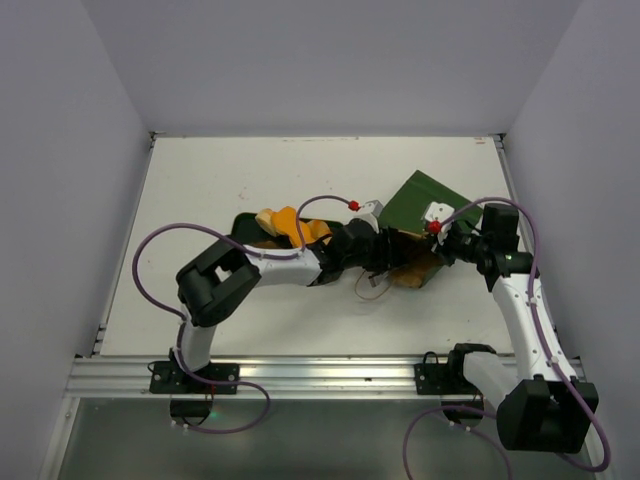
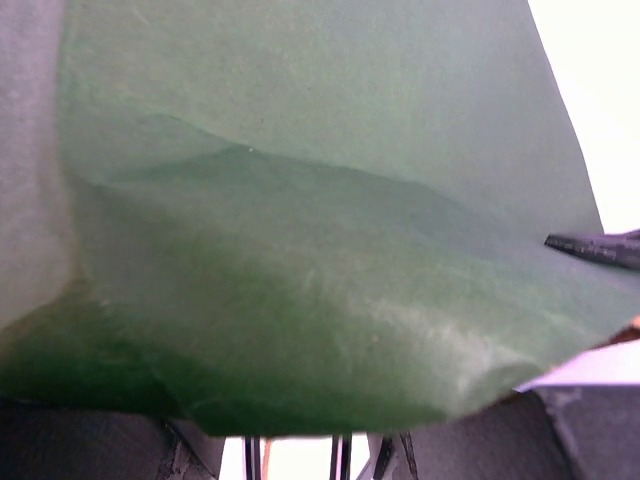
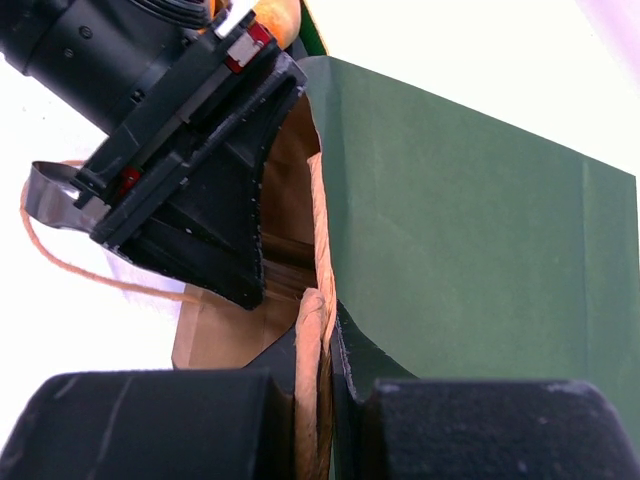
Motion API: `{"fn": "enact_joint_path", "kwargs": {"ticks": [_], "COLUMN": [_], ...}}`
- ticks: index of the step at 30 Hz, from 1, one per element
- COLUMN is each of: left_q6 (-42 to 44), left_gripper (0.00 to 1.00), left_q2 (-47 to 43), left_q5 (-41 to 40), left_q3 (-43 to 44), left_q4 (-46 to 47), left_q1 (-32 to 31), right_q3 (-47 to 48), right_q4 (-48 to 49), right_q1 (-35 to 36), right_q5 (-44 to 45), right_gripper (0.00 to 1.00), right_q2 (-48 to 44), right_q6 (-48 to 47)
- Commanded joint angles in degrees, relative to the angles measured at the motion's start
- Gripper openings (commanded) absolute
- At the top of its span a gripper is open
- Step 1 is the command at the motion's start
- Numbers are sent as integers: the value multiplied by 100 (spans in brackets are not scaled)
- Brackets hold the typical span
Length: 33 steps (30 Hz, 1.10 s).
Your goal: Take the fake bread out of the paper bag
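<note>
The dark green paper bag (image 1: 422, 200) lies tilted on the table right of centre, its brown mouth facing left. My right gripper (image 3: 325, 345) is shut on the bag's brown rim (image 3: 318, 250); it also shows in the top view (image 1: 436, 238). My left gripper (image 1: 385, 248) reaches into the bag's mouth, and its black fingers (image 3: 215, 220) disappear inside. In the left wrist view green paper (image 2: 300, 250) hides most of the jaws. Several pieces of fake bread (image 1: 287, 222), yellow-orange and tan, lie on a dark tray (image 1: 243, 222) to the left.
A thin string handle (image 1: 368, 290) of the bag trails on the table below its mouth, also in the right wrist view (image 3: 60, 250). White walls enclose the table on three sides. The metal rail (image 1: 300, 372) runs along the near edge.
</note>
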Motion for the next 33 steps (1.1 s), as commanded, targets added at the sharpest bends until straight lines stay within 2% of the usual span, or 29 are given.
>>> {"fn": "enact_joint_path", "kwargs": {"ticks": [1, 16, 22, 26, 33], "left_q6": [99, -41, -86, -68, 160], "left_gripper": [52, 51, 38, 21, 4], "left_q2": [157, 684, 852, 782, 273], "left_q5": [-46, 139, 95, -71, -230], "left_q3": [329, 918, 1032, 936, 278], "left_q4": [320, 364, 452, 470, 540], "left_q1": [-15, -15, -15, -15, -7], "right_q3": [47, 55, 38, 20, -67], "right_q4": [-103, -287, -287, -261, 265], "right_q1": [34, 105, 114, 114, 114], "right_q5": [-568, -726, -718, -639, -86], "right_gripper": [0, 0, 0, 0, 0], "right_q2": [44, 132, 106, 79, -35], "right_q6": [-133, -274, -291, -274, 174]}}
